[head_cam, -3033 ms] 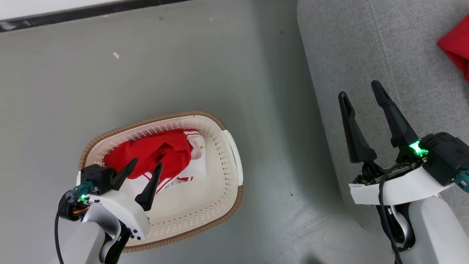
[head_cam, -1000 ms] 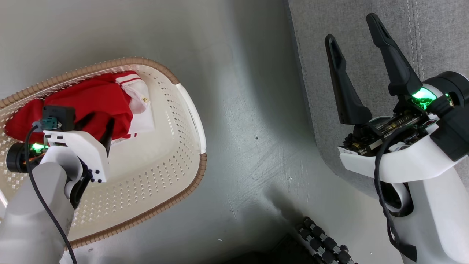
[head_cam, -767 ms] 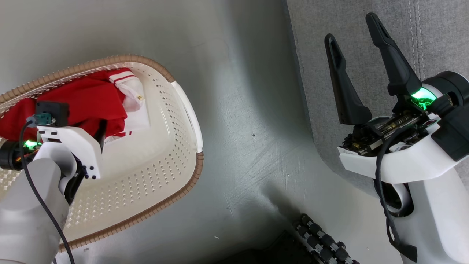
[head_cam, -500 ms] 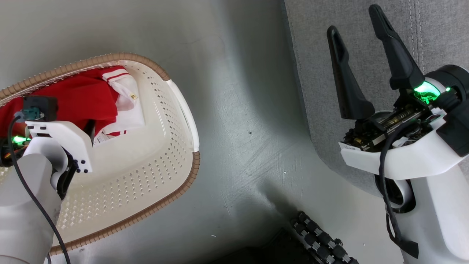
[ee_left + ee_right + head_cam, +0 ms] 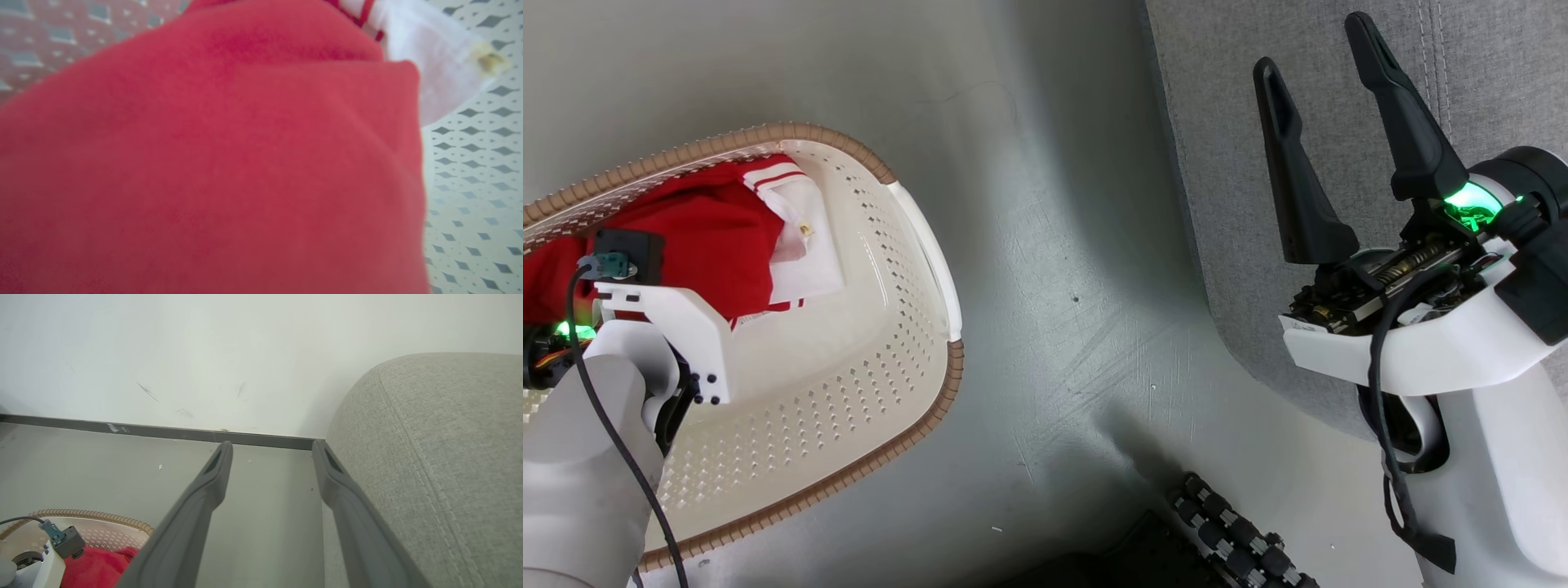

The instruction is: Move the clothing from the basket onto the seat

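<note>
Status: transfer not done for this garment.

- The soft red fabric garment with white panel and thin stripes [image 5: 703,237] lies inside the cream-white perforated plastic laundry basket with brown woven-look rim [image 5: 849,392], heaped against the wall at the upper left of the head view. No part of it is past the rim.
- The left gripper [image 5: 674,318] is down in the basket, at the left edge of the head view, its fingers buried in the heap. Red cloth [image 5: 204,163] presses right up to the left wrist camera, so whether the jaws have closed on the fabric cannot be told.
- The right gripper [image 5: 1311,45] hangs at the right of the head view, jaws wide apart and holding nothing, over the edge of the large grey-green upholstered sofa cushion with stitched seam [image 5: 1225,163].
- The stretch of cushion in frame is bare fabric.

Judged remaining: secure the grip, lift the garment over the rim, carry it across the grey floor [image 5: 1054,245], release it on the cushion.
</note>
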Available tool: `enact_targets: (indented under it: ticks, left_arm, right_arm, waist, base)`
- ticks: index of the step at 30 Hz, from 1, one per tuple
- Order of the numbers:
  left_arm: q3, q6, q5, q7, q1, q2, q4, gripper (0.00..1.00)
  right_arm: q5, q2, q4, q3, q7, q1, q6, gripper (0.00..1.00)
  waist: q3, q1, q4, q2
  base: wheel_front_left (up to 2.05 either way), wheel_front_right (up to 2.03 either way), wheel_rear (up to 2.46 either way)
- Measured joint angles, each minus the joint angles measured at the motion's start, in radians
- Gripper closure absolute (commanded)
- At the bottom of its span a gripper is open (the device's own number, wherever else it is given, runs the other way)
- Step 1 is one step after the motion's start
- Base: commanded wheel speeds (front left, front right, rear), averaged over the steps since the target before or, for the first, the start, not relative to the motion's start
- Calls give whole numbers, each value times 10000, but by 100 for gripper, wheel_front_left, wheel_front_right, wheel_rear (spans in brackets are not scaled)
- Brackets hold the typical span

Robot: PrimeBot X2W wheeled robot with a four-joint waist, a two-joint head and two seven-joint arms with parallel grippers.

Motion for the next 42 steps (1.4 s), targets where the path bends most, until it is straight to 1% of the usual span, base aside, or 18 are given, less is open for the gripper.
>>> enact_targets:
  ticks: [3, 5, 13, 23, 36, 42]
  left_arm:
    - [-35, -4, 0, 0, -66, -79, 40, 100]
    - [-44, -84, 0, -2, -140, -117, 59, 100]
    - [-403, -173, 278, -228, -174, -109, 65, 100]
    - [-619, -265, 290, -861, -170, -201, 59, 100]
    - [-1131, -341, 349, -1653, -24, -527, -368, 100]
    - [-1710, -341, 205, -1875, 442, -803, -800, 100]
  right_arm:
    - [2, 0, 13, -12, 0, -2, 0, 0]
    - [2, 2, 33, -13, 0, -7, 0, 0]
    - [107, 4, 48, -98, 0, -225, 0, 0]
    - [157, 4, 17, -238, 0, -391, 0, 0]
    - [73, 4, 44, -416, 0, -591, 0, 0]
    - [-29, 2, 127, -493, 0, -586, 0, 0]
  waist:
    - [-35, 0, 18, 0]
    - [-60, 0, 35, 0]
    - [-198, 0, 99, 0]
    - [-529, 0, 219, 0]
    - [-1265, 0, 448, 0]
    - [-1786, 0, 587, 0]
  base:
    - [0, 0, 0]
    - [0, 0, 0]
    - [0, 0, 0]
    - [0, 0, 0]
    - [0, 0, 0]
    - [0, 0, 0]
